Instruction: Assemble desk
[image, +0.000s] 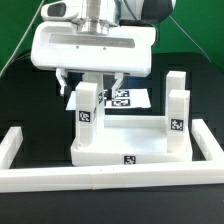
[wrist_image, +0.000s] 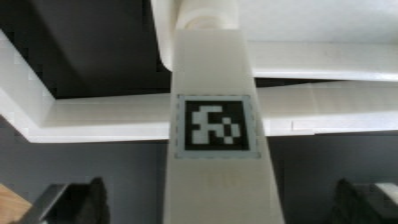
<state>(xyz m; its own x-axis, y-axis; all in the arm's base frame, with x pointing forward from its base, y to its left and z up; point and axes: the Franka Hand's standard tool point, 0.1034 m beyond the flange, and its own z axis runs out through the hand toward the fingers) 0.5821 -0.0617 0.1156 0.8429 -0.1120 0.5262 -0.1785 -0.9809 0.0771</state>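
Black table, green backdrop

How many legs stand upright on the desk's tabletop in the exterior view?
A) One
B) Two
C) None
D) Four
D: two legs stand below the open gripper, and two more legs stand at the exterior view's right; all rise from the tabletop.
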